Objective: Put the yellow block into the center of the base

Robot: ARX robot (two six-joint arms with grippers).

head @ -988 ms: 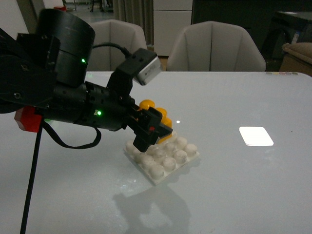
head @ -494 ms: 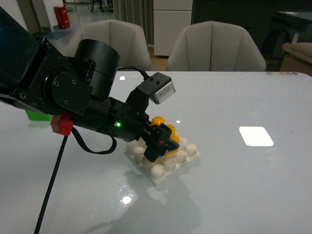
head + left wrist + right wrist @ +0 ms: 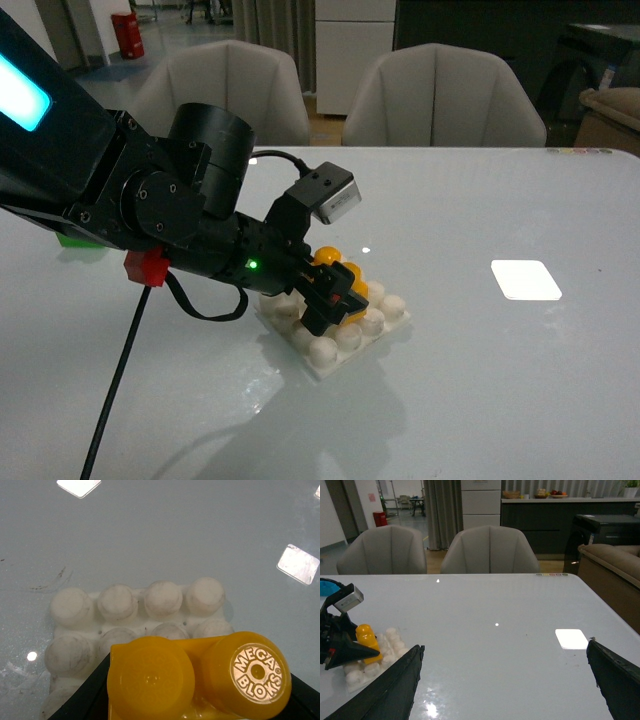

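My left gripper (image 3: 335,292) is shut on the yellow block (image 3: 340,274), a two-stud brick, and holds it low over the middle of the white studded base (image 3: 345,335) on the table. In the left wrist view the yellow block (image 3: 197,672) fills the lower part, with the base's studs (image 3: 117,602) just beyond it. In the right wrist view the yellow block (image 3: 369,639) stands on the base (image 3: 367,667) at far left, between the left arm's fingers. My right gripper (image 3: 505,680) is open and empty above the bare table.
A bright white light patch (image 3: 525,279) lies on the glossy table to the right of the base. A red part (image 3: 145,268) hangs on the left arm, with a green thing (image 3: 75,241) behind it. Two grey chairs (image 3: 440,95) stand behind the table.
My left gripper has moved right and down with the yellow block, from the base's back-left edge to low over its middle. The arm has swung further into view.
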